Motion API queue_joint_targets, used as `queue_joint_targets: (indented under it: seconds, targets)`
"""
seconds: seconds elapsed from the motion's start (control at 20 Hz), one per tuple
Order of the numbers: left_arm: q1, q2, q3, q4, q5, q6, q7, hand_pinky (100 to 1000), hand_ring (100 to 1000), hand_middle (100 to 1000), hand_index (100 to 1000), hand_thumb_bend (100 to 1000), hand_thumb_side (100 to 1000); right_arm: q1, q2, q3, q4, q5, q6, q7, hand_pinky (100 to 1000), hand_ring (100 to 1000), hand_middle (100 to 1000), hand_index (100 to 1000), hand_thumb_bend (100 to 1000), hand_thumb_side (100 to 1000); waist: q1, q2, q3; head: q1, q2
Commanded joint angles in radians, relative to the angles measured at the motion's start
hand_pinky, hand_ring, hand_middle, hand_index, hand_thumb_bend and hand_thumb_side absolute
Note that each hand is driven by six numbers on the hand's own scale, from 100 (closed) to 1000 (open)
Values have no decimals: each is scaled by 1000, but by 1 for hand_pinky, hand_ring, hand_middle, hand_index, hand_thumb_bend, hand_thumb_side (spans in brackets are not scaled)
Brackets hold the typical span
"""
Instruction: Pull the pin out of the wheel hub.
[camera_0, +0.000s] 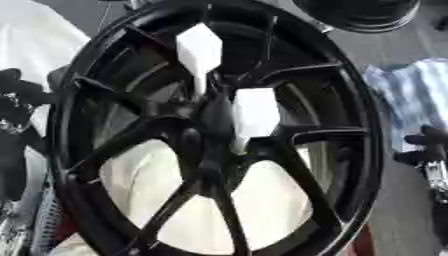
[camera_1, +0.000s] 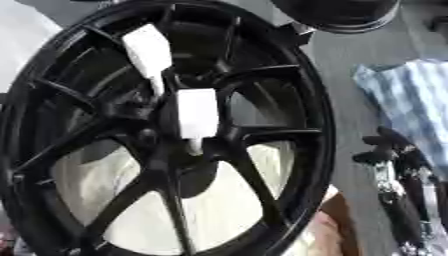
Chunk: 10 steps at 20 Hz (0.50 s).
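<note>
A large glossy black alloy wheel hub (camera_0: 219, 135) with thin branching spokes is filling nearly the whole view, standing tilted toward the camera. 2 white blocky pins are sitting in it: an upper white pin (camera_0: 199, 50) is poking out of the hub just up and left of the middle boss, and a lower white pin (camera_0: 255, 117) is sitting at the centre, right beside the middle boss where the spokes are meeting. Both are looking seated, so judging by this the pull is not yet done; neither pin is out.

The left hand (camera_0: 19, 97), black, is showing at the left edge just beside the outer rim, apparently bracing it, though whether it is touching the rim and how its fingers are set I cannot tell. The right hand (camera_1: 389, 150), black with silver parts along the arm below it, is hanging off the wheel's right side, apart from the rim and well away from both pins; its fingers are looking partly curled with nothing between them.

Behind the right hand a blue and white striped cloth (camera_1: 411, 95) is lying on the grey surface, and a second black round object (camera_1: 337, 14) is sitting beyond the top edge. What is left, I judge, is the whole task: reaching a pin, pinching it and drawing it out.
</note>
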Motion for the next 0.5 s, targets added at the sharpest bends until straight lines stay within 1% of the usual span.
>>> queue_joint_targets:
  seconds: [0.05,0.2,0.3,0.4,0.5]
  targets:
    - [-3,7,0,-12,2,-3,-2,731,598,575,760,100,639,2,-19,-3,-10,2,-4,-2,683,574,679,831,100,586,6,-31,1,3,-2]
    - [-2,7,0,-12,3,-2,-2,731,598,575,760,100,639,5,-25,-3,-10,-3,-12,-5,684,576,681,833,100,581,6,-33,0,3,0]
    - [0,7,0,-12,4,-1,-2,731,598,576,761,100,639,11,-37,-3,-10,-9,-28,-5,686,581,686,835,100,567,6,-37,0,7,3]
    - [3,8,0,-12,5,0,-2,731,599,576,761,100,638,25,-61,-2,-10,-16,-60,-4,692,598,707,840,100,546,6,-43,-3,13,7]
    - [7,10,-1,-12,7,1,-2,731,599,576,761,100,638,48,-96,1,-10,-24,-105,-1,697,612,726,847,100,532,7,-50,-5,15,12]
